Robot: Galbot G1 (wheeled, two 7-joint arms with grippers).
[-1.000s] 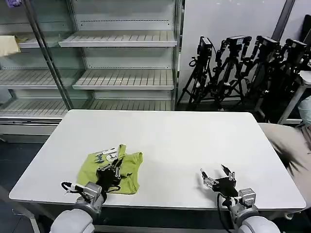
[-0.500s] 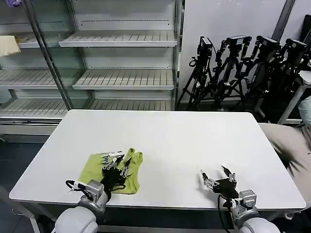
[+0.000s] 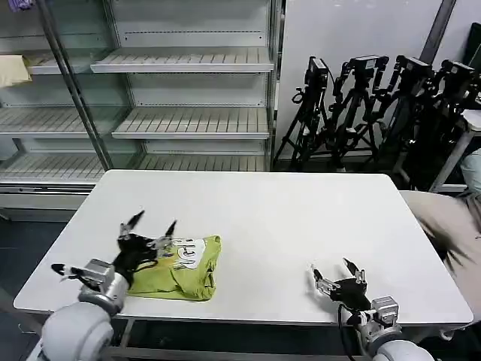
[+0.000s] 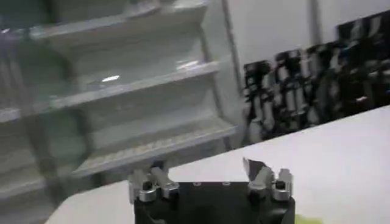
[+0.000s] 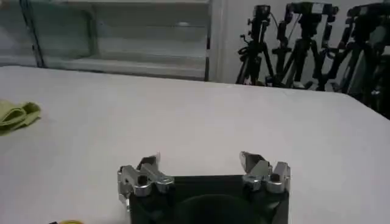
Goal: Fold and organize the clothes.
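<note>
One T-shirt (image 3: pixel 180 267), folded, lime — just right of spread left claw (image 3: pixel 150 226). Right claw (image 3: pixel 336 272) spread, well apart. White counter (image 3: pixel 285 218); bare shelves (image 3: pixel 188 120) behind.

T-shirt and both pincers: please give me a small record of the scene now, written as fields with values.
garment: lime yellow-green T-shirt, folded into a compact bundle, white print facing up
garment place: near-left part of the white table
left pincer: open, raised above the left edge of the T-shirt, holding nothing
right pincer: open, empty, low over the near-right part of the table, apart from the T-shirt
behind the table: bare shelves and tripods
</note>
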